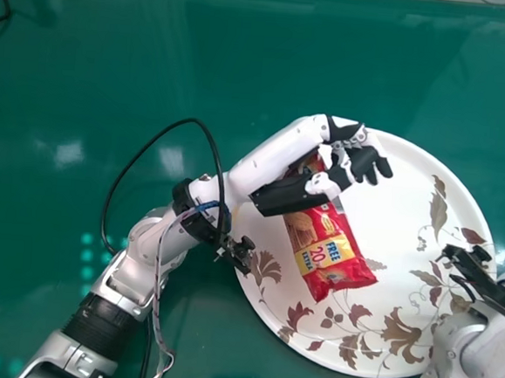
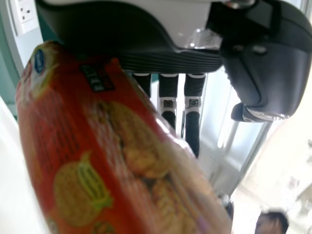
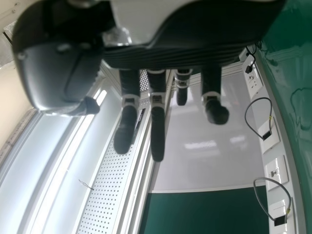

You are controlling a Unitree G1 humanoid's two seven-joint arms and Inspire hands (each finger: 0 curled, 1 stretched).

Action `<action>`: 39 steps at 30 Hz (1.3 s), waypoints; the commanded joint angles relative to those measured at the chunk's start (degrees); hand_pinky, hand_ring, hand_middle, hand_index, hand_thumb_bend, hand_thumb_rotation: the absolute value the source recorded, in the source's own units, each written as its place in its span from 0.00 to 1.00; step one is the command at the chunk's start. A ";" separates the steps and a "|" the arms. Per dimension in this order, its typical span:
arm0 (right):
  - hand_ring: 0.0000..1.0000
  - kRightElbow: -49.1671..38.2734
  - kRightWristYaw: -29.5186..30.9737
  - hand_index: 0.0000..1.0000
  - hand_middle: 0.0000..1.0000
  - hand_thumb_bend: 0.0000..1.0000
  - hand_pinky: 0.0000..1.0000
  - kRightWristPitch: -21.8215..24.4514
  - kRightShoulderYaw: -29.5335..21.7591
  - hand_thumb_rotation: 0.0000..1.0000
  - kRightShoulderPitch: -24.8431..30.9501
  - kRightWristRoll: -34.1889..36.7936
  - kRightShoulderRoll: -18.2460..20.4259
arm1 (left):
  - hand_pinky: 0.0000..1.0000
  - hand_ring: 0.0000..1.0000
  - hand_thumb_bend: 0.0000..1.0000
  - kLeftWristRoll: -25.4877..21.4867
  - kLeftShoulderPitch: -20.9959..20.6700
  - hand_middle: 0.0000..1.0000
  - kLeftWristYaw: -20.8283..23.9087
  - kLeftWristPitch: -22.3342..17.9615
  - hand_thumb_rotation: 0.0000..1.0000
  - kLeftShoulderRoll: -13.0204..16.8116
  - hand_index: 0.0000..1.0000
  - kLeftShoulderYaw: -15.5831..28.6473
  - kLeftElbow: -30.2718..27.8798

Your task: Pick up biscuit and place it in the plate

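Note:
In the head view my left hand (image 1: 285, 195) is over the upper left part of the white plate (image 1: 411, 180), its fingers pointing right. The red biscuit packet (image 1: 326, 254) lies slanted on the plate, its upper end partly hidden beneath that hand. In the left wrist view the packet (image 2: 92, 156) is close beside the palm, while the fingers of my left hand (image 2: 168, 87) are straight and not curled round it. My right hand (image 1: 482, 275) is at the plate's right edge; its fingers are extended in the right wrist view, where the hand (image 3: 157, 126) holds nothing.
A green table (image 1: 115, 47) surrounds the plate. A black cable (image 1: 155, 142) loops from my left forearm over the table. Another dark cable (image 1: 4, 12) lies at the far left corner. Wall sockets (image 3: 275, 170) show in the right wrist view.

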 commanded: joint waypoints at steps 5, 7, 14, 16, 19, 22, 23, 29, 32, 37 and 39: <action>0.43 -1.18 0.29 0.30 0.48 0.52 0.14 2.15 0.18 0.00 1.18 -0.30 -0.13 | 1.00 1.00 1.00 0.94 -1.39 1.00 -0.70 -3.58 0.93 2.19 1.00 -0.67 2.25; 0.43 -1.13 0.41 0.30 0.48 0.52 0.14 2.33 0.24 0.00 1.06 -0.18 -0.33 | 1.00 1.00 1.00 0.43 -1.72 1.00 -0.84 -4.43 0.96 2.22 1.00 -0.73 2.98; 0.43 -0.82 0.81 0.30 0.48 0.52 0.14 2.32 0.02 0.00 0.93 -0.10 -0.82 | 1.00 1.00 1.00 0.64 -2.45 1.00 0.09 -6.54 1.00 1.65 1.00 -0.31 4.80; 0.43 -0.64 0.95 0.30 0.48 0.52 0.14 2.09 -0.11 0.00 0.93 -0.09 -0.98 | 1.00 1.00 1.00 0.51 -2.57 1.00 0.10 -6.69 1.00 1.53 1.00 -0.27 5.13; 0.43 -0.81 0.51 0.30 0.48 0.52 0.14 2.72 -0.30 0.00 0.88 -0.58 -0.78 | 1.00 1.00 1.00 0.81 -2.75 1.00 0.30 -7.02 1.00 1.58 1.00 -0.14 5.34; 0.43 -0.80 0.48 0.30 0.48 0.52 0.14 2.85 -0.45 0.00 0.80 -0.30 -0.68 | 1.00 1.00 1.00 0.95 -2.94 1.00 0.53 -7.18 0.99 1.75 1.00 -0.01 5.43; 0.43 -0.87 0.49 0.30 0.48 0.52 0.14 2.96 -0.46 0.00 0.84 -0.37 -0.69 | 1.00 1.00 1.00 0.86 -2.97 1.00 0.52 -7.12 0.99 1.84 1.00 0.02 5.39; 0.43 -0.19 0.80 0.30 0.49 0.52 0.14 1.88 -0.51 0.00 0.91 -0.18 -0.95 | 1.00 1.00 1.00 0.15 -3.02 1.00 0.02 -6.87 0.97 2.37 1.00 0.01 5.34; 0.43 -0.10 1.05 0.30 0.48 0.52 0.14 1.87 -0.50 0.00 0.78 0.64 -0.84 | 1.00 1.00 1.00 0.24 -3.23 1.00 -0.01 -6.60 0.96 2.64 1.00 0.05 5.30; 0.43 0.06 1.28 0.30 0.48 0.52 0.14 2.12 -0.50 0.00 0.73 0.55 -1.08 | 1.00 1.00 1.00 1.50 -3.61 1.00 0.73 -6.23 0.96 3.11 1.00 0.48 4.92; 0.43 0.13 1.07 0.30 0.48 0.52 0.14 2.17 -0.58 0.00 0.62 0.17 -1.09 | 1.00 1.00 1.00 1.46 -3.72 1.00 0.75 -6.21 0.95 3.26 1.00 0.61 4.99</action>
